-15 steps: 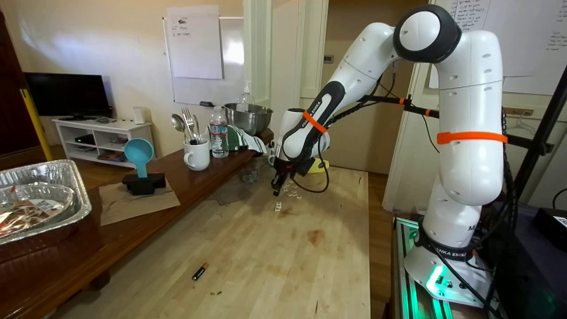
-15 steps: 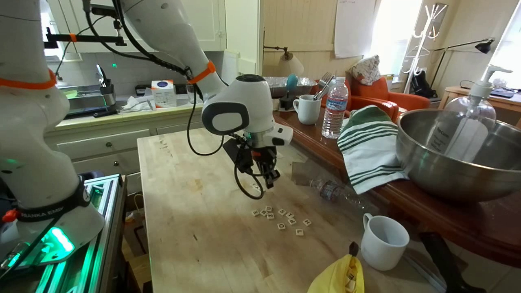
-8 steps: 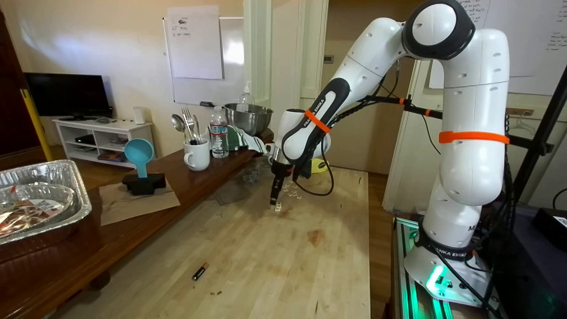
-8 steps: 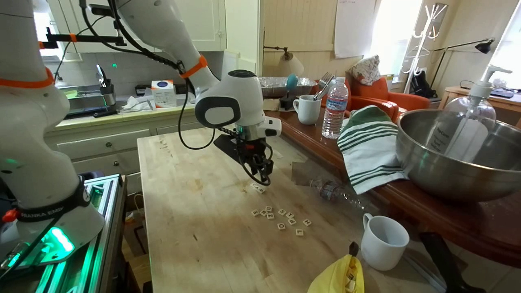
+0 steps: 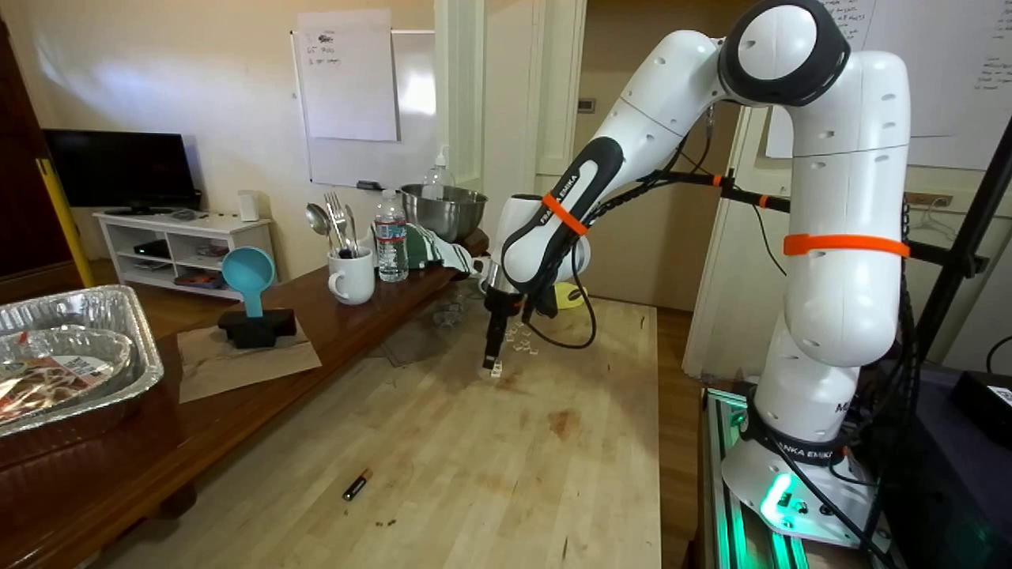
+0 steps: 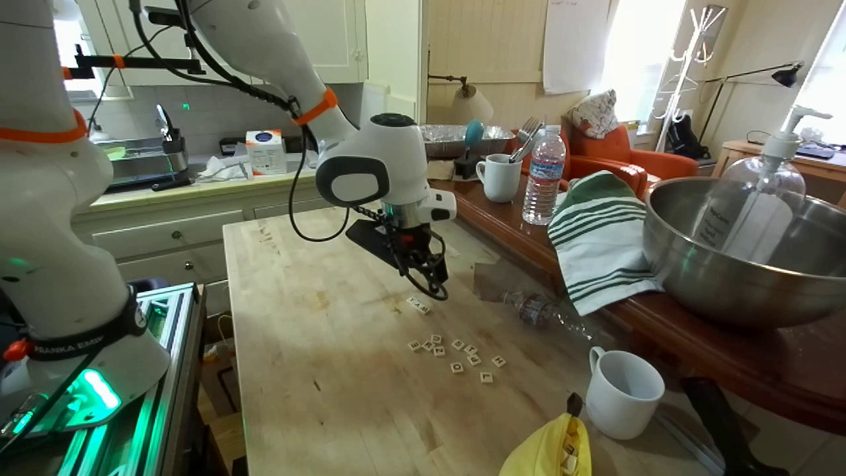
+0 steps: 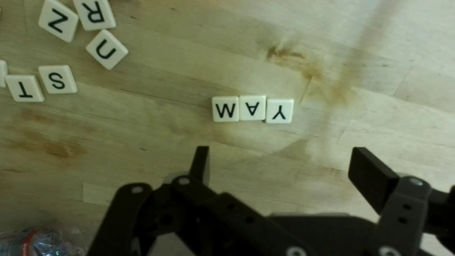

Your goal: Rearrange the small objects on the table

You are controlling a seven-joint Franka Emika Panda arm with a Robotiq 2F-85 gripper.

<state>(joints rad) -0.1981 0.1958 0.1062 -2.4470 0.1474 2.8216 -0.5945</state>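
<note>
Pale wooden planks form the worktop (image 6: 297, 396), which is bordered along one side by a dark wooden ledge (image 5: 340, 328). A tile row (image 7: 252, 108) of three lettered pieces is set on the worktop near a scatter of loose tiles (image 6: 457, 368); a battery (image 5: 357, 484) is placed well apart from both. The gripper (image 7: 280, 160) is held over the worktop near the row. Its fingertips (image 7: 371, 174) are spread wide, and nothing is gripped between them. Whether the tile row is touched cannot be confirmed from the exterior views.

Caution: if the gripper is lowered off-centre, a tile may be pinned under a fingertip and the row broken; misjudged alignment would be the cause. If the fingertips are brought together around the row, the middle tile (image 7: 252, 107) may be forced upward, because pressure would be applied roughly end to end. A clear bottle (image 6: 538, 309) lying beside the ledge may be knocked by a wide sideways sweep.

Orientation: the row's long axis is laid across the wrist view, nearly parallel to the line between the fingertips. Letter tops are turned toward the gripper, and the Y tile (image 7: 279, 111) is set slightly out of line on that side.
</note>
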